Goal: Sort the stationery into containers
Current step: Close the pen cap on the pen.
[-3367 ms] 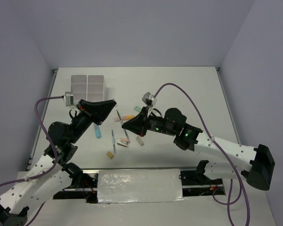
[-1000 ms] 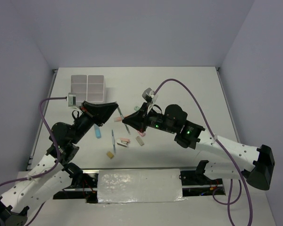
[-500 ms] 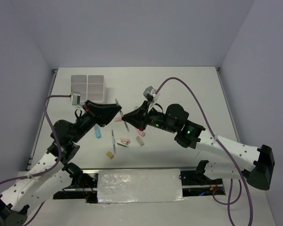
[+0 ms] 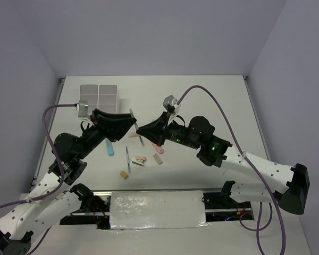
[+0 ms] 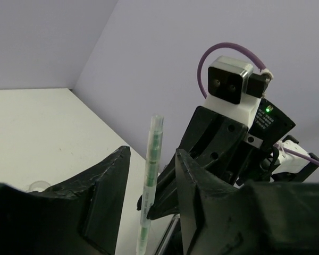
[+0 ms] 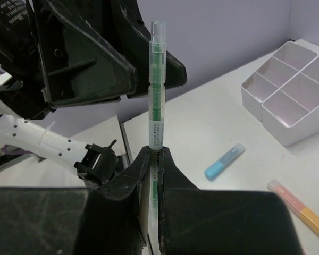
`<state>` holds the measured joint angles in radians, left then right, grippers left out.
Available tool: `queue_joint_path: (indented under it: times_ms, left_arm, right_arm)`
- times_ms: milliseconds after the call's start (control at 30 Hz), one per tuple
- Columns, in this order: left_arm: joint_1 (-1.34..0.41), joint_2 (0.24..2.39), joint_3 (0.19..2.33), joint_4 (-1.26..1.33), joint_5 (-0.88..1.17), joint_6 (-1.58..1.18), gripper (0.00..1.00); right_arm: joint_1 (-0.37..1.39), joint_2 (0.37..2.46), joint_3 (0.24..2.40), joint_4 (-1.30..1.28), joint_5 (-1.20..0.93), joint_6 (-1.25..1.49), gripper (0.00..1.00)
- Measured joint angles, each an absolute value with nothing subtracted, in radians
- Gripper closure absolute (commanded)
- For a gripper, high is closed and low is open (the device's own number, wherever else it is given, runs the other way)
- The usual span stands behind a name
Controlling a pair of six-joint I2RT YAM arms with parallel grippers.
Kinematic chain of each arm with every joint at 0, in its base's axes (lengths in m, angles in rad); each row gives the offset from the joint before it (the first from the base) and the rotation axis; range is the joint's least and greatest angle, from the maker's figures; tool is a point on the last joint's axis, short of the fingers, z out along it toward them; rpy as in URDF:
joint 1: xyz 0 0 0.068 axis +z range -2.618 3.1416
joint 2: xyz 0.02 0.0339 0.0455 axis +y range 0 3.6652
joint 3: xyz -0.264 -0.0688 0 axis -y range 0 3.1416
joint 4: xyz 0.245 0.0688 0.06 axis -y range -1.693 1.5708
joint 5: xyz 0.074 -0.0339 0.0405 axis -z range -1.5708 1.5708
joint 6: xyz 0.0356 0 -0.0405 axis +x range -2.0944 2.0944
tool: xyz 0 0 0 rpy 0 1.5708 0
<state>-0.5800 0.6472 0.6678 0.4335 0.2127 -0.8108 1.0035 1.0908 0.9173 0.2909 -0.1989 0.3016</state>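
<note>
The green pen (image 6: 157,85) stands upright in mid-air over the middle of the table (image 4: 202,106), well right of and nearer than the white compartment box (image 4: 98,98) at the far left. The right gripper (image 6: 155,159) is clenched on the pen's lower part. The left gripper (image 5: 151,155) is released: its two black fingers stand on either side of the barrel with a gap showing on each side, so nothing is in its hold. The main risk, as I judge it, is a dropped handover. If the right jaws let go before the left ones have closed, the pen would fall among the loose pieces below. The barrel is thin, round, smooth clear plastic around a green core, with a clear cap on top. It gives flat pads little to bite on and could swivel or slide in a light pinch. A left finger arriving off-centre could push the long free upper end sideways and lever it against the right grip. The two sets of angular, matte black fingers also sit very close together and could knock each other. The box is glossy white plastic with thin dividing walls and square cells, so a long pen would lean in a cell rather than lie flat. On the table below lie a chunky blue highlighter (image 6: 224,160) and a pink-and-orange highlighter (image 6: 297,207), both not yet sorted.
</note>
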Motion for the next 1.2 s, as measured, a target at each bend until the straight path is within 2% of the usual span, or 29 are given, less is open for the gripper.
queue_joint_path:
  times_ms: [100,267,300,333,400,433,500,533,567,600,667,700,733,767,900,1100,1133,1167,1200]
  left_arm:
    - [-0.580,0.654,0.668,0.433,0.231,-0.809,0.44]
    - [-0.580,0.663,0.668,0.426,0.254,-0.805,0.51]
    - [-0.580,0.664,0.668,0.426,0.260,-0.802,0.56]
    - [-0.580,0.665,0.668,0.426,0.262,-0.797,0.69]
    - [-0.580,0.666,0.668,0.430,0.269,-0.791,0.77]
    - [-0.581,0.665,0.668,0.429,0.270,-0.784,0.86]
    - [-0.580,0.665,0.667,0.425,0.273,-0.780,0.93]
    - [-0.580,0.665,0.667,0.425,0.274,-0.777,1.00]
    - [-0.580,0.665,0.667,0.425,0.275,-0.770,1.00]
    - [-0.580,0.665,0.667,0.424,0.276,-0.764,1.00]
    - [-0.579,0.665,0.667,0.420,0.284,-0.756,1.00]
    - [-0.579,0.665,0.667,0.419,0.290,-0.750,1.00]
    - [-0.579,0.665,0.667,0.423,0.303,-0.747,1.00]
    - [-0.579,0.666,0.667,0.429,0.318,-0.743,1.00]
    - [-0.579,0.666,0.667,0.453,0.374,-0.739,1.00]
    - [-0.578,0.679,0.667,0.491,0.426,-0.735,1.00]
    - [-0.577,0.682,0.667,0.495,0.428,-0.735,0.99]
    - [-0.577,0.684,0.667,0.501,0.431,-0.735,0.95]
    - [-0.577,0.685,0.668,0.502,0.435,-0.735,0.84]
  right_arm:
    - [1.003,1.091,0.934,0.291,-0.198,0.302,1.00]
    - [1.003,1.092,0.949,0.291,-0.199,0.302,1.00]
    - [1.003,1.093,0.950,0.291,-0.199,0.302,1.00]
    - [1.003,1.093,0.952,0.291,-0.200,0.302,1.00]
    - [1.003,1.100,0.955,0.284,-0.199,0.302,1.00]
    - [1.003,1.104,0.956,0.284,-0.200,0.302,1.00]
    - [1.003,1.107,0.956,0.284,-0.199,0.303,1.00]
    - [1.002,1.108,0.957,0.284,-0.199,0.304,1.00]
    - [1.001,1.110,0.957,0.284,-0.199,0.304,1.00]
    - [1.001,1.111,0.957,0.284,-0.202,0.305,0.97]
    - [1.000,1.115,0.957,0.284,-0.208,0.306,0.69]
    - [0.998,1.117,0.958,0.284,-0.220,0.308,0.51]
    - [0.997,1.120,0.958,0.284,-0.239,0.310,0.45]
    - [0.997,1.126,0.959,0.284,-0.257,0.306,0.45]
    - [0.986,1.155,0.959,0.284,-0.332,0.317,0.50]
    - [0.978,1.158,0.959,0.290,-0.380,0.329,1.00]
    - [0.977,1.156,0.959,0.291,-0.385,0.336,1.00]
    - [0.977,1.156,0.959,0.292,-0.386,0.334,1.00]
    - [0.977,1.153,0.959,0.291,-0.386,0.336,1.00]
